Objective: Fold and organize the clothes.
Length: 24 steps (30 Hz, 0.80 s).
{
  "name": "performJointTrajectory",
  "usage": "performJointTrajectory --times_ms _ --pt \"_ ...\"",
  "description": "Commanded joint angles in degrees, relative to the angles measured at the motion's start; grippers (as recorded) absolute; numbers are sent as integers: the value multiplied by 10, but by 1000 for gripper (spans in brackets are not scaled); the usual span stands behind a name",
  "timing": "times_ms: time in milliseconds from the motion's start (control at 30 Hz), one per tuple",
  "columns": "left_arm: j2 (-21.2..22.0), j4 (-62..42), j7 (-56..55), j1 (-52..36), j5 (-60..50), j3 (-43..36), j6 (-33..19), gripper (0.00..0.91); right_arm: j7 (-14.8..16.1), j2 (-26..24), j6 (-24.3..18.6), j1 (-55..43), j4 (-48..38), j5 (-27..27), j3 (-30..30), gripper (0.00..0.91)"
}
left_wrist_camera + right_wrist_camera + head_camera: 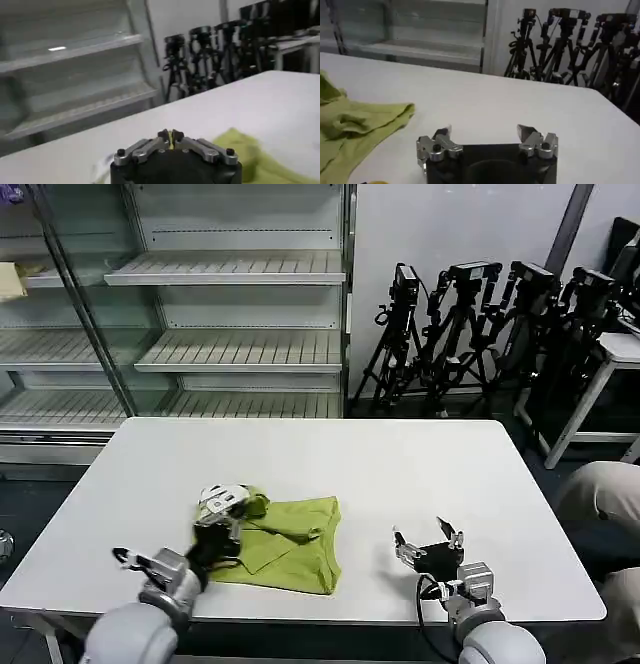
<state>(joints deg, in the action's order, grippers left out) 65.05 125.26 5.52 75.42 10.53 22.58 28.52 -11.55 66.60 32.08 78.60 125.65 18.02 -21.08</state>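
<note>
The lime T-shirt (pixel 285 542) lies partly folded on the white bench (pixel 400 474), bunched into a rough rectangle with one raised lump at its far corner. The left end effector (pixel 228 502) sits at that lump, its fingers pinched together on a sliver of yellow-green cloth, as the left wrist view shows between the closed tips (pixel 171 138). The right end effector (pixel 430 539) hovers over bare bench well apart from the T-shirt, on the side away from the left one, with its fingers spread wide and nothing between them (pixel 487 137).

The fabric looks thin, light and limp, so it will likely sag, drag and wrinkle rather than hold a crease. A firm pinch on a hem or corner edge, not the loose middle, seems the safest hold, ideally with both corners of one edge taken together.
</note>
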Motion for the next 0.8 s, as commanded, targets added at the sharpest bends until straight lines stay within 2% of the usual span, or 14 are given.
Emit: performJointTrajectory --times_ms 33,433,667,800 --pt "44 3 5 -13 -38 -108 -3 10 0 1 0 2 -1 -2 -3 907" --pt "41 37 -14 -24 37 -74 -3 10 -1 4 0 -9 -9 -5 6 907" --pt "54 37 -15 -18 39 -90 -10 10 -1 5 0 -11 -11 -5 5 907" --pt "56 47 -14 -19 49 -69 -9 10 0 3 -1 -9 -10 -4 0 907"
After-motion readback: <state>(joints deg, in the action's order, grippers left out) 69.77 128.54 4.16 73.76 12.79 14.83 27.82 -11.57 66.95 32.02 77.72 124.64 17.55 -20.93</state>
